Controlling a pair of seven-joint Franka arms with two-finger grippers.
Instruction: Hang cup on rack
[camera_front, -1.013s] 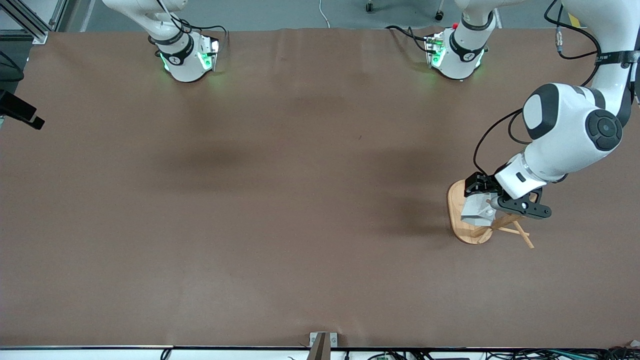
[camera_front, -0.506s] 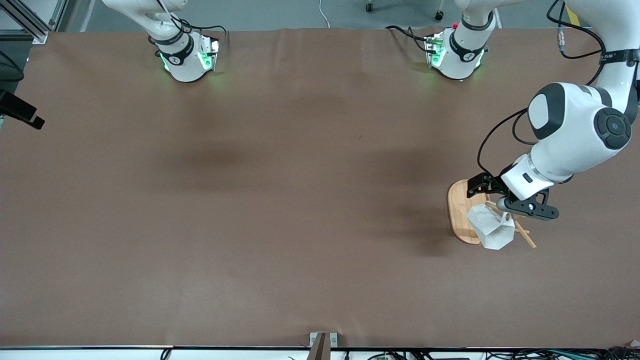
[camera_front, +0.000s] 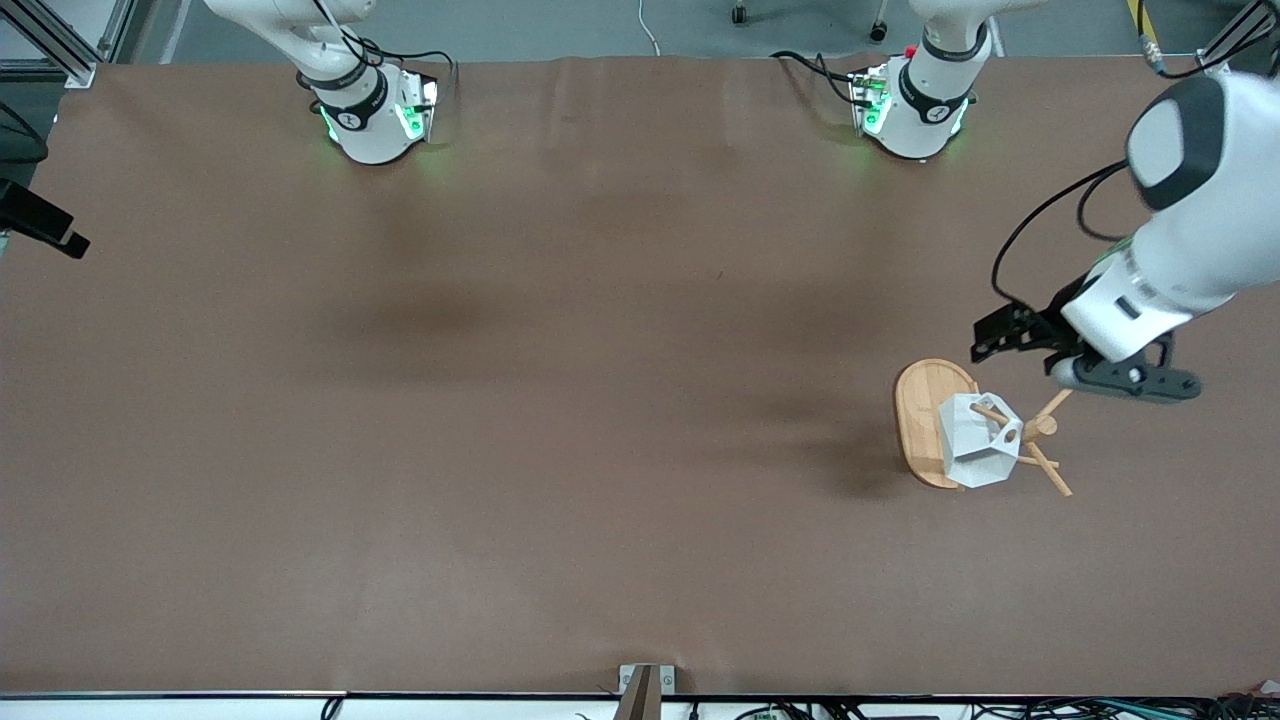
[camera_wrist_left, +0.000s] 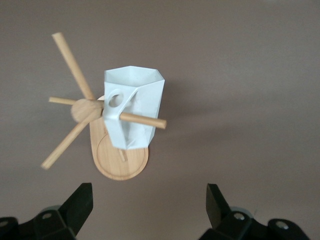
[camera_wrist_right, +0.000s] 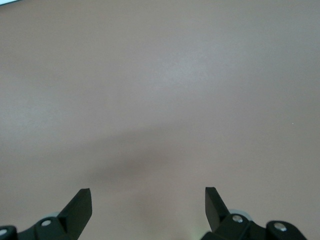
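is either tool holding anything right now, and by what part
Nothing is held. The left tool is open above the table near the rack; the cup hangs by its tab on a peg. The right tool is open over bare table.

a: what's hidden around the rack (camera_front: 925, 420)?
b: the cup (camera_front: 975, 440) covers part of its oval base in the front view, and the post under the knob can't be made out there.
a: and the left gripper (camera_wrist_left: 148, 206)?
b: in the left wrist view only its two fingertips show; the rest is cut off by the edge. the left arm's upper links run off the frame above the rack in the front view.
a: the right gripper (camera_wrist_right: 148, 206)?
b: same, only fingertips; in the front view it's partly seen at the far left edge.
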